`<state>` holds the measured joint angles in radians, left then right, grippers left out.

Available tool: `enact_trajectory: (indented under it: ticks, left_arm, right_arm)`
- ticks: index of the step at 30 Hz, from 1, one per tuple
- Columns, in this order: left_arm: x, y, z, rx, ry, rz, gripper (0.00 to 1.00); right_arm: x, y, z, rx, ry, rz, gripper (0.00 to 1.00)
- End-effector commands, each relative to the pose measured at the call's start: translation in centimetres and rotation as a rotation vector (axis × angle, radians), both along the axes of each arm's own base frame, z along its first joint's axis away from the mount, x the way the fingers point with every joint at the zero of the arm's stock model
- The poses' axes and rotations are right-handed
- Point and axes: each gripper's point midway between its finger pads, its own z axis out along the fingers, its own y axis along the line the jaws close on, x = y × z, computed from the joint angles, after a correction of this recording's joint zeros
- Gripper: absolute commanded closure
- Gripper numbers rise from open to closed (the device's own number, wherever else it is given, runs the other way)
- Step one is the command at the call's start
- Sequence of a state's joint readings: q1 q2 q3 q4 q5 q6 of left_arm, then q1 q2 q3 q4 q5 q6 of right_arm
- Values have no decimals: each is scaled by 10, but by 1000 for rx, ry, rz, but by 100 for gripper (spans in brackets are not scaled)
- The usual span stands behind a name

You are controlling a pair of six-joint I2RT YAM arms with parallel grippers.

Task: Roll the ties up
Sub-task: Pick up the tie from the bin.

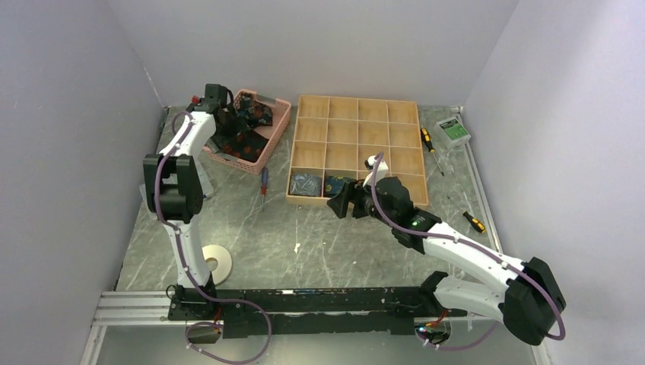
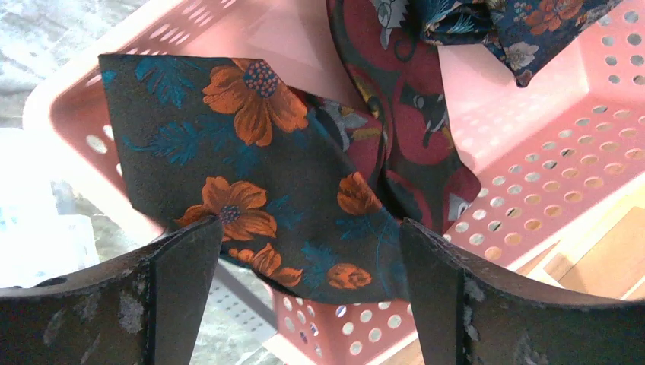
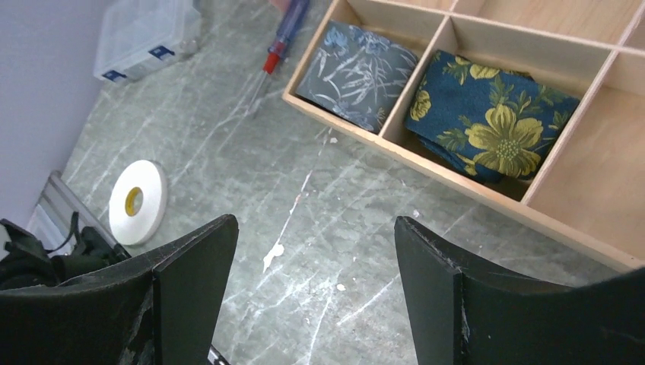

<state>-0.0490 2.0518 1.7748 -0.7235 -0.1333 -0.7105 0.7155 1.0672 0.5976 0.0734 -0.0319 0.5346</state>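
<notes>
Ties, unrolled: heaped in the pink basket [image 2: 532, 175] at the far left of the surface [image 3: 228, 137]. The orange-flowered tie [image 2: 251, 190], dark ground with teal leaves, hangs its broad end over the basket's near rim. The maroon tie [image 2: 414, 129] lies beside and partly under it, running down into the basket. The navy tie [image 2: 532, 26], with small orange and pale flowers, is bunched at the far end.

Left claw [image 2: 304, 236]: spread wide, low over the basket rim, with the orange-flowered tie's broad end between the two fingers. Whether the fingers touch the cloth cannot be told.

Ties, rolled: two in the wooden tray [image 3: 456, 176], a grid of square compartments to the right of the basket. The grey tie [image 3: 357, 72], pale leaf print, sits in the near row's left corner compartment. The yellow-flowered tie [image 3: 487, 114], deep blue, sits in the compartment next to it on the right.

Right claw [image 3: 312, 224]: spread wide, holding nothing, above the surface just in front of the tray's near wall.

Loose on the surface:
- white tape ring [image 3: 138, 200], near the left arm's base
- red-and-blue screwdriver [image 3: 285, 38], between basket and tray
- clear plastic box [image 3: 148, 34], left of that screwdriver
- long screwdriver [image 1: 427, 138], beside the tray's right wall
- short screwdriver [image 1: 474, 222], nearer the right arm
- green-and-white box [image 1: 453, 131], at the far right corner
</notes>
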Motion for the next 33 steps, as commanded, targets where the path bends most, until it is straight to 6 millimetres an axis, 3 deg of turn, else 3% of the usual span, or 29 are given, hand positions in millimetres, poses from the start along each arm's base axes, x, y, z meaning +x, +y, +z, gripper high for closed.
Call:
enact_trajectory:
  ticks: [1, 5, 8, 9, 11, 12, 15, 17, 19, 22, 25, 28, 33]
  left_arm:
    - [15, 1, 1, 1, -7, 27, 10]
    - [18, -2, -24, -3, 53, 3, 17]
    - [12, -4, -36, -8, 79, -22, 32]
    - [11, -7, -37, -17, 76, -39, 44]
    - [10, -7, -31, -14, 59, -62, 84]
    - [10, -5, -20, -5, 43, -55, 95]
    - [18, -5, 46, -1, -134, -68, 97]
    - [19, -9, 105, -14, -277, -86, 97]
    - [13, -17, 177, -49, -432, -125, 97]
    - [-14, -45, 273, -113, -656, -257, 97]
    - [-66, -87, 355, -180, -893, -447, 97]
    - [-122, -136, 393, -290, -998, -674, 97]
    - [-222, -219, 421, -465, -1030, -1020, 97]
  right_arm:
    - [0, -1, 26, 41, -68, -1, 20]
    - [-1, -3, 28, 43, -73, -4, 20]
    - [0, -6, 25, 22, -74, -16, 20]
    - [1, -6, 26, 19, -77, -15, 20]
    - [4, -10, 26, 4, -83, -40, 21]
    - [6, -11, 26, 1, -85, -48, 21]
    - [7, -11, 32, 8, -97, -53, 21]
    - [7, -10, 36, 17, -100, -51, 21]
    - [9, -9, 39, 17, -101, -57, 21]
    - [13, -15, 47, 14, -113, -92, 21]
    - [14, -26, 65, 25, -153, -141, 21]
    - [13, -43, 90, 34, -215, -200, 20]
    - [6, -93, 138, 72, -339, -384, 18]
